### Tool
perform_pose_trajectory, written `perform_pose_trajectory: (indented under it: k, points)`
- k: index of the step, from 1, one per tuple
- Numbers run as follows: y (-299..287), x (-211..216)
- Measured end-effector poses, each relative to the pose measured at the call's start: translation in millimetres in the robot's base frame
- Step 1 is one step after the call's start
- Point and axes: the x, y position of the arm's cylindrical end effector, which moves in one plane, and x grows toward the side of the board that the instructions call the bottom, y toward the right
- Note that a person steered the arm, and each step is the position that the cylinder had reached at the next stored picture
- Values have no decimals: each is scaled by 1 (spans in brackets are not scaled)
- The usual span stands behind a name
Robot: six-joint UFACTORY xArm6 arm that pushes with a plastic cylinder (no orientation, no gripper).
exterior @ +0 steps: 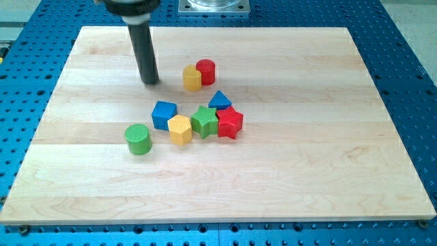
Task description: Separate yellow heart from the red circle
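Observation:
The yellow heart (pixel 192 78) and the red circle (pixel 206 71) stand touching each other near the view's top centre of the wooden board (pixel 328 157), the heart at the circle's lower left. My tip (pixel 150 82) rests on the board a short way to the view's left of the yellow heart, not touching it.
Below the pair is a cluster: a blue triangle (pixel 219 100), a red star (pixel 230 122), a green star (pixel 204 121), a yellow hexagon (pixel 180 129) and a blue cube (pixel 164 114). A green cylinder (pixel 138 139) stands alone at lower left. Blue perforated table surrounds the board.

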Motion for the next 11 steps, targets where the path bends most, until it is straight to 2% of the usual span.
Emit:
perform_pose_trajectory:
  k: [1, 2, 3, 4, 5, 7, 8, 9, 10, 11]
  points:
    - [100, -25]
    - [154, 9]
    - [135, 39]
    - [140, -9]
    - [95, -14]
    - [-26, 23]
    - [9, 73]
    - [86, 80]
    - [83, 51]
    - [41, 20]
